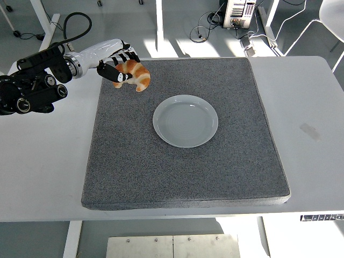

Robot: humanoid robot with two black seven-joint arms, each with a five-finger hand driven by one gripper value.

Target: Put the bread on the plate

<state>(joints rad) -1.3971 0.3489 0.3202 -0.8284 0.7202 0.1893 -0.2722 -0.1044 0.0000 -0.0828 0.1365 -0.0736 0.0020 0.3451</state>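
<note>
A golden-brown croissant hangs in the air above the far left part of the grey mat, held in my left hand, whose fingers are shut around its left end. The left arm reaches in from the left edge, raised well off the table. An empty pale grey plate sits near the middle of the mat, to the right of and nearer than the croissant. My right arm does not show in the head view.
A thick grey mat covers most of the white table. A black cable loops up behind my left forearm. Desk legs, cables and a computer case stand on the floor beyond the far edge.
</note>
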